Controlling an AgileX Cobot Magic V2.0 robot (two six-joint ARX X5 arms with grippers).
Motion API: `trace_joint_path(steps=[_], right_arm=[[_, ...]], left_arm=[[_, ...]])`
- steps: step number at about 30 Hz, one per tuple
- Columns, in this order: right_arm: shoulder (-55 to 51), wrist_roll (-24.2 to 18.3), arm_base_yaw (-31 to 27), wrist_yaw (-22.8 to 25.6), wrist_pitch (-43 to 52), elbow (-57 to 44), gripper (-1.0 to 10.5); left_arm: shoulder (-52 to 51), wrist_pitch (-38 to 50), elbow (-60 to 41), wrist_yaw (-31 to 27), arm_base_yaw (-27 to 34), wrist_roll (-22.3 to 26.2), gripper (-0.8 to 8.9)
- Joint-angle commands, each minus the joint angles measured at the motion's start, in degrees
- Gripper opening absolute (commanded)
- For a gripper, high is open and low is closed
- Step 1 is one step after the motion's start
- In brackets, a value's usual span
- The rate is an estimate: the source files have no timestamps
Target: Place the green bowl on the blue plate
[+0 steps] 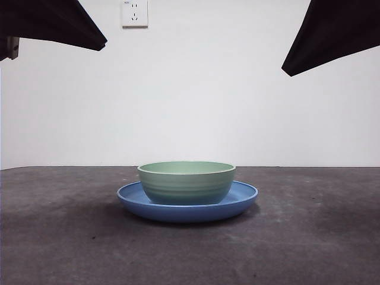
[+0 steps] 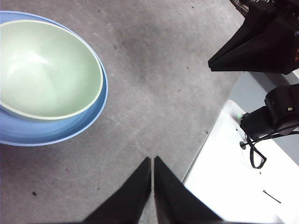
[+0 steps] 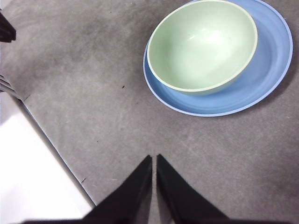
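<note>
Left gripper [image 2: 153, 161] and right gripper [image 3: 154, 158], both clenched empty, touch nothing.

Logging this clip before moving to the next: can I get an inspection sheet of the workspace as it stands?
Surface: dark grey table, a few small specks.
Job's things: green bowl sits upright inside blue plate, empty.
Clutter: nothing seen.
Grippers: left pincer and right pincer both shut, empty, raised away from the dishes.
Cables: black cable on the white ledge beside the table.
Surroundings: white wall, wall socket.
</note>
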Motion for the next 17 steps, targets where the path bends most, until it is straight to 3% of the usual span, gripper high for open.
trace_joint_path(steps=[1,13,17], right_arm=[[0.3,-0.3,0.4,0.0,0.6,0.5,0.1],[0.3,-0.3,0.4,0.0,0.6,0.5,0.1],[0.3,-0.3,0.4,0.0,0.6,0.5,0.1]], left_arm=[[0.2,0.5,0.5,0.2,-0.3,0.3,0.09],[-0.7,0.9,0.5,0.2,-0.2,0.4,0.09],[-5.2,4.0,0.5,-8.1,2.0,5.2,0.09]])
